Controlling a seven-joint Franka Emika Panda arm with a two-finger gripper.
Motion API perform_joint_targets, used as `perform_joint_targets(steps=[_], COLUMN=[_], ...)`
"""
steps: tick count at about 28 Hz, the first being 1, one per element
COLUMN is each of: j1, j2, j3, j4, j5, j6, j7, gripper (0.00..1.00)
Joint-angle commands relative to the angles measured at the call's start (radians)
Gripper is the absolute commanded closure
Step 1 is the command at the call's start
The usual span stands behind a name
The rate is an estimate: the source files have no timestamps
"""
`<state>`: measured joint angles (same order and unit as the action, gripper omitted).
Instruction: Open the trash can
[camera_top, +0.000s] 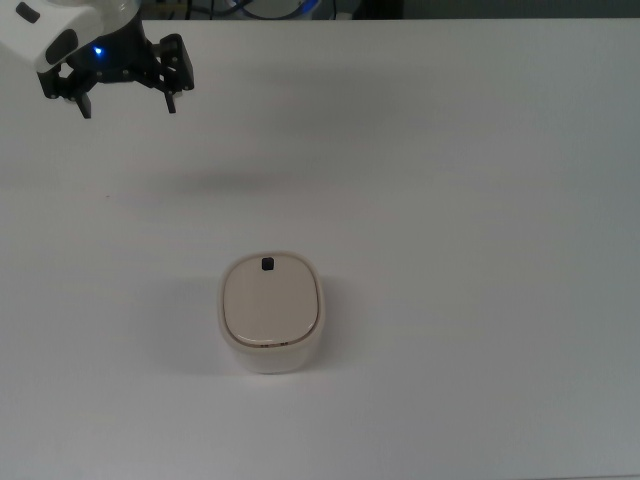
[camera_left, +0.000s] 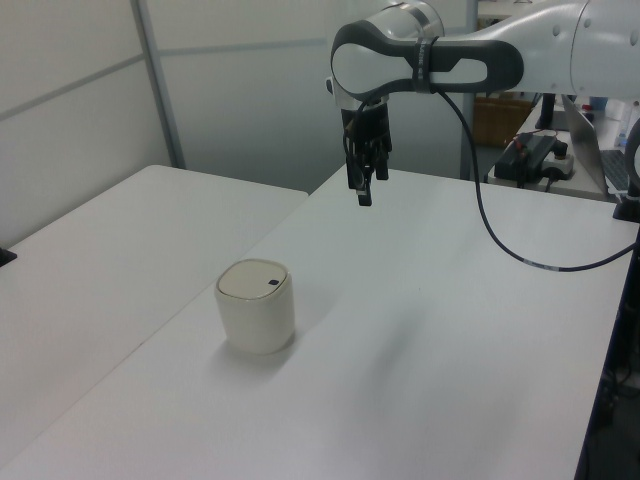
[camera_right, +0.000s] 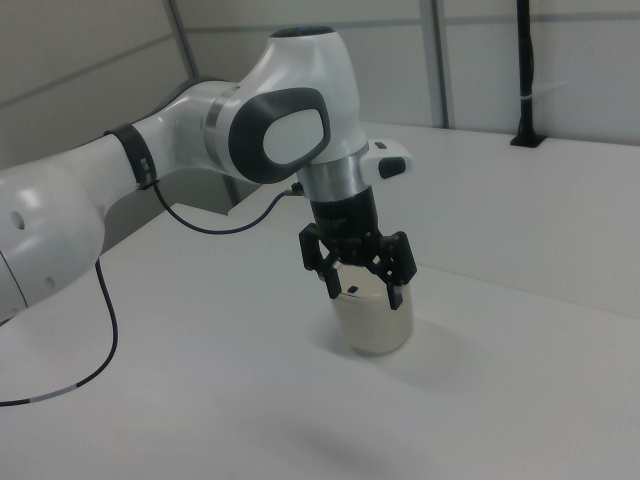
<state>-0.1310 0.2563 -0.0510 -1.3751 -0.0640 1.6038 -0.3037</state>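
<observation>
The big white flat table (camera_top: 480, 200) filled almost the whole top view. The white and grey robot arm (camera_left: 470, 55) came in from the upper right of the left view and bent down over the table. A thin black cable (camera_left: 500, 235) hung from it in a loop.

The small cream plastic trash can (camera_top: 271, 313) with rounded corners stood upright on the table, a little below the middle of the top view. In the left view it sat in the lower middle. Its flat beige lid (camera_top: 270, 303) was down and shut. A tiny black square button (camera_top: 267, 264) sat near the lid's upper edge in the top view.

The black two-finger claw (camera_top: 128, 103) was in the upper left corner of the top view, well apart from the trash can. It hung in the air above the table, pointing down. Its two fingers (camera_top: 171, 98) were spread wide apart and held nothing.
</observation>
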Motion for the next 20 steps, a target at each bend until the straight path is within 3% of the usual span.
perform_joint_targets(steps=[1, 12, 14, 16, 17, 19, 20], j1=[-0.002, -0.001, 0.002, 0.001, 0.001, 0.004, 0.004], j2=[-0.011, -0.008, -0.009, -0.009, -0.009, -0.009, -0.009], j3=[0.002, 0.006, 0.008, 0.008, 0.010, 0.011, 0.013], j4=[-0.001, -0.004, -0.004, -0.004, -0.002, -0.002, -0.002], j5=[-0.007, -0.014, -0.014, 0.001, 0.003, 0.003, 0.003], j6=[-0.018, -0.018, -0.019, -0.019, -0.019, -0.019, -0.021], j7=[0.014, 0.008, 0.009, 0.008, 0.015, 0.020, 0.021], gripper=[0.00, 0.03, 0.19, 0.44, 0.71, 0.96, 1.00])
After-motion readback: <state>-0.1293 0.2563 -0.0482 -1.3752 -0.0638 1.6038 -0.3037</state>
